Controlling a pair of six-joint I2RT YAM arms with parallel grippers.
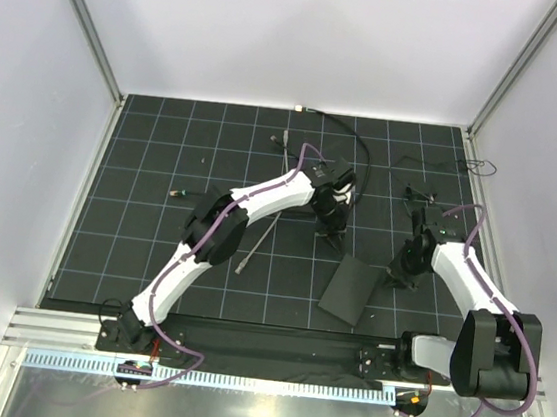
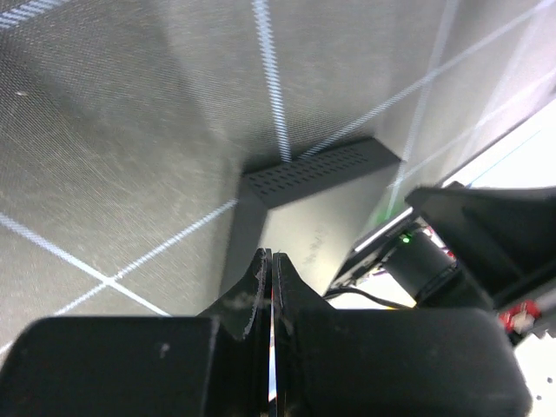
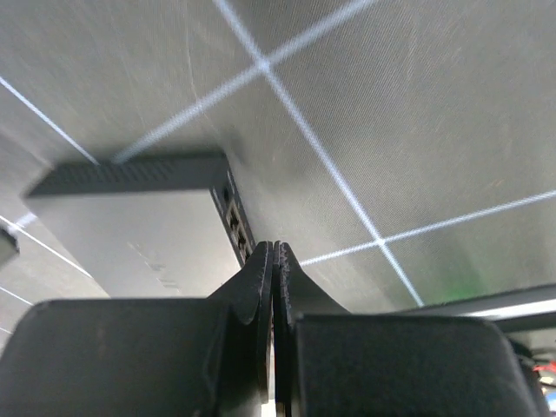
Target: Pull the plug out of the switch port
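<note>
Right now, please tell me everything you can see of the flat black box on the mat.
The switch box is a flat matte black rectangle, plastic by its look. It lies flat on the grid mat, askew to the lines, near its front edge. One narrow side carries rows of small vent holes; another shows small ports, and those visible look empty. The shut right end effector is at the port side; contact cannot be judged.
</note>
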